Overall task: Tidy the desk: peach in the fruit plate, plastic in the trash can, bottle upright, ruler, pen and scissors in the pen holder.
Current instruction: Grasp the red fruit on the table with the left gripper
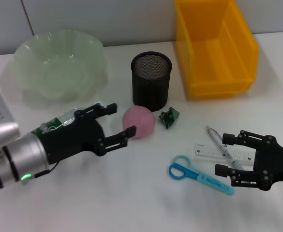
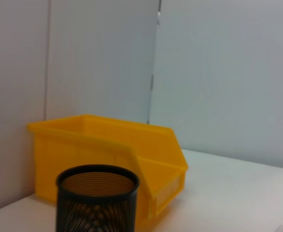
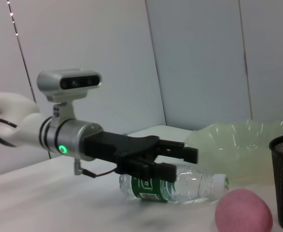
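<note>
Nearest, the right pincer [image 1: 228, 154] hovers low over the tabletop [image 1: 131, 193] with its fingers apart, beside the ruler [image 1: 223, 151] and the pen [image 1: 217, 140] that lies across it; the scissors [image 1: 199, 175] lie just in front of it, so it looks parked close to the stationery it would have to lift. Across from it, the left pincer [image 1: 117, 124] is also spread wide, pointing at the peach [image 1: 139, 122], its fingertips still short of it and above it, which suggests the peach is the step in hand. The peach sits just in front of the holder [image 1: 151, 80], with the crumpled green plastic [image 1: 169, 117] beside it. The bottle [image 3: 175, 186] lies on its side behind the left pincer, not yet set upright. Farther back stand the empty green plate [image 1: 59, 63] on the left and the yellow bin [image 1: 214, 48] on the right.
</note>
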Robot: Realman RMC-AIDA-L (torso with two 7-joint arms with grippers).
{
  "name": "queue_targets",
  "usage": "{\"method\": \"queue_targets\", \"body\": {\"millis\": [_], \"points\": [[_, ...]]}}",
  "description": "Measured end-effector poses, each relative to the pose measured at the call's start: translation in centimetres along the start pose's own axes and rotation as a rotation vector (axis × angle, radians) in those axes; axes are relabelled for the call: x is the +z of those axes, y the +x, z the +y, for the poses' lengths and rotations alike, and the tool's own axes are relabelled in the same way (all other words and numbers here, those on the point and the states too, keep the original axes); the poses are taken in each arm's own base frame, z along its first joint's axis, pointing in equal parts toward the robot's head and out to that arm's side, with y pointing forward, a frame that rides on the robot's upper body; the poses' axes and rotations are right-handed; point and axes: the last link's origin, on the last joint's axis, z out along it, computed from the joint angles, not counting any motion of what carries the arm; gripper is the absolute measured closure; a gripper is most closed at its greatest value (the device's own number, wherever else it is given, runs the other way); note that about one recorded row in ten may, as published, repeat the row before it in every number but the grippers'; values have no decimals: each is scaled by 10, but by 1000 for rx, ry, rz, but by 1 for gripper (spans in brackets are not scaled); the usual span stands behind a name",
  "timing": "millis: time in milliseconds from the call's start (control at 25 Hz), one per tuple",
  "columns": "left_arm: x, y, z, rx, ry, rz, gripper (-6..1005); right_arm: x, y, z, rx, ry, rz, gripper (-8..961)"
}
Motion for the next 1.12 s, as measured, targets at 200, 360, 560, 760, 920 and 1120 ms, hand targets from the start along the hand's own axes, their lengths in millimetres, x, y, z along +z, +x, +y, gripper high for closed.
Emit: {"method": "queue_targets", "body": {"millis": [200, 360, 560, 760, 920, 1120], "points": [[18, 5, -2, 52, -39, -55, 217, 1, -1, 0, -1, -4, -2, 122], [25, 5, -7, 72, -22, -91, 217, 2, -2, 0, -5, -12, -6, 122], [31, 5, -12, 91, 13, -110, 217, 6, -5, -1, -10, -26, -7, 122], [43, 2, -11, 142, 3, -181, 217, 10, -7, -2, -10, -41, -11, 123], [49, 4, -12, 166, 7, -200, 228, 13, -9, -3, -11, -47, -13, 123], [51, 3, -15, 174, 27, -215, 257, 17, -10, -2, -6, -61, -20, 123]]}}
